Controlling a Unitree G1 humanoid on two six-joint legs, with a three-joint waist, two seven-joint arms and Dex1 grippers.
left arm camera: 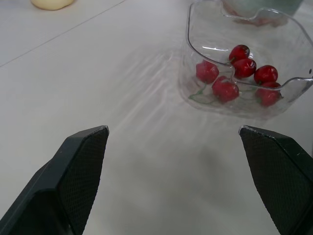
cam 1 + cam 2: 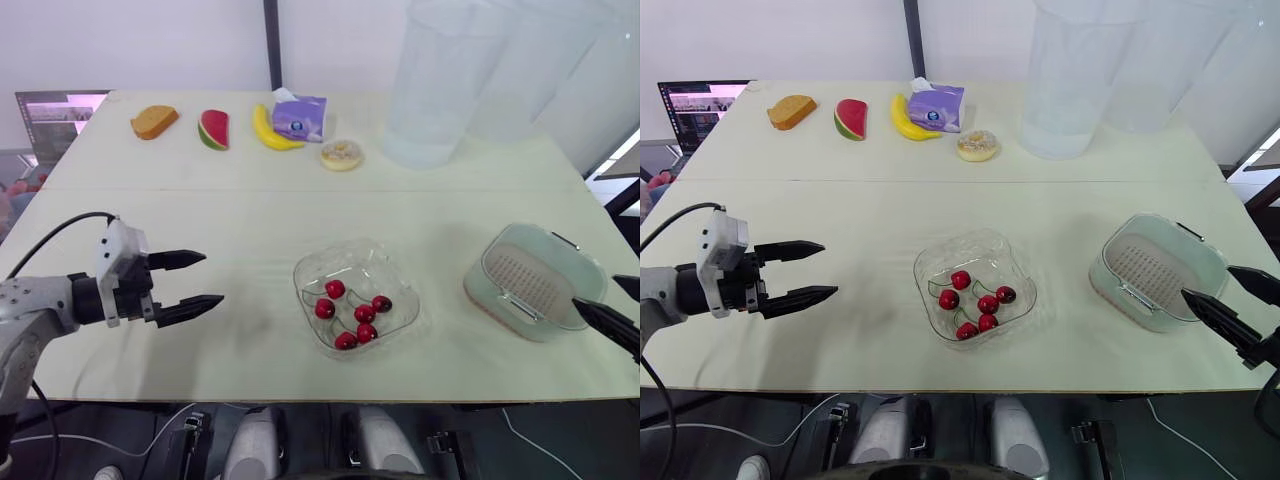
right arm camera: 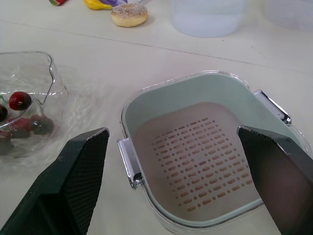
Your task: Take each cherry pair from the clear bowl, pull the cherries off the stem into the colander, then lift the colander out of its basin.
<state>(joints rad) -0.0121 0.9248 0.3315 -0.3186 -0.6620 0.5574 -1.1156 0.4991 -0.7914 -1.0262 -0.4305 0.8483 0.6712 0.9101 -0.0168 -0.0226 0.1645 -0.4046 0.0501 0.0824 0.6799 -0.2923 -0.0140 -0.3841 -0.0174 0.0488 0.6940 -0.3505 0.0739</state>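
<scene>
Judging from the figure, how will the fruit handle, and where do you take hold? (Reader)

The small glossy red cherries [image 2: 365, 313] look light, smooth and easily bruised, and are joined by thin green stems [image 1: 198, 95]. I judge a stem too fine to pinch securely on its own. One gripper should close on a cherry, the other on its partner or on the stem fork. They lie in the clear, wavy-rimmed plastic bowl [image 2: 345, 255], just ahead of my left gripper [image 2: 213, 278], whose black fingers are spread wide above the pale table [image 2: 300, 210], holding nothing. The bowl looks light and apt to slide.

And the colander? (Reader)

The beige perforated colander [image 3: 205, 161], empty, sits nested in the pale green basin [image 3: 146, 105], directly beyond the tips of my right gripper [image 2: 1206, 280], likewise spread and empty. It appears to be stiff, light plastic. The metal side handles [image 3: 128, 166] are the likely holds.

Counts? (Reader)

Six cherries, so three pairs by my reckoning. One bowl, one colander, one basin, two handles. Far beyond both grippers lie one brown bread slice [image 2: 154, 121], one watermelon wedge [image 2: 213, 130], one yellow banana [image 2: 270, 132], one purple tissue pack [image 2: 300, 117], one sugared doughnut [image 2: 341, 155] and two tall clear containers [image 2: 435, 80].
</scene>
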